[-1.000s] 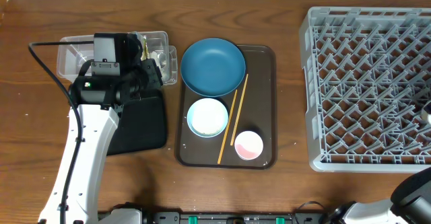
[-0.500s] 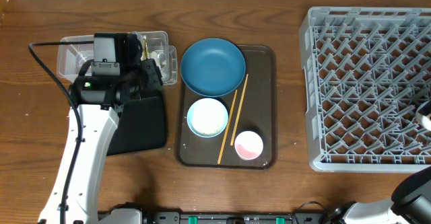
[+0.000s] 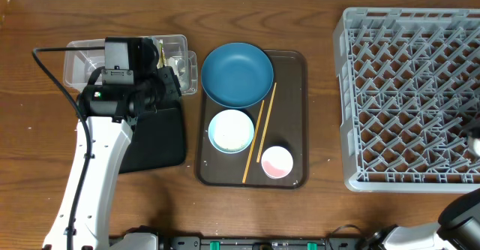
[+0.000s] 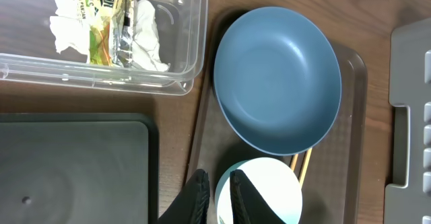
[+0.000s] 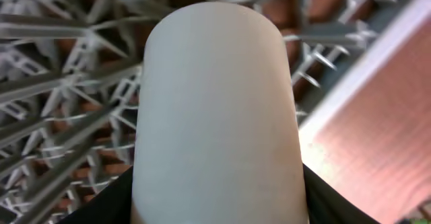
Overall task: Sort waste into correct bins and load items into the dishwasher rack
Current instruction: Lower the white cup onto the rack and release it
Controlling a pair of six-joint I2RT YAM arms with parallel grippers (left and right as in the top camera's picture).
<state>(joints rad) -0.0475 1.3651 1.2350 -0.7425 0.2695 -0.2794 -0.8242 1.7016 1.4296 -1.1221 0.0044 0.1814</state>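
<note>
**A:** We have a brown wooden table (image 3: 315, 25) under everything. How do the arms sit on it?

**B:** Nearest us, the left arm (image 3: 97, 160) reaches from the front edge over the black tray (image 3: 161, 139). The left gripper (image 3: 171, 81) ends by a corner of the clear tub (image 3: 71, 68). In its wrist view we see the fingers (image 4: 196, 197) drawn almost together with nothing between them.

**A:** And the right gripper (image 5: 215, 200)?

**B:** From above we catch only a sliver at the right edge. Its own camera gives us more. The jaws stand partly apart, clamped on the white cup (image 5: 215, 103), with the dishwasher rack (image 5: 67, 62) lattice close behind. We cannot tell whether the cup touches the grid.

**A:** What do the containers hold?

**B:** In the left wrist view, the tub holds crumpled white paper scraps (image 4: 145, 32) and the yellow-green wrapper (image 4: 108, 22). On the brown serving tray (image 3: 292, 122), front to back, we see the pink cup (image 3: 277, 162), the white-and-light-blue bowl (image 3: 230, 130) and the large blue bowl (image 3: 237, 74). The two chopsticks (image 3: 259, 134) lie slantwise beside the bowls.
</note>
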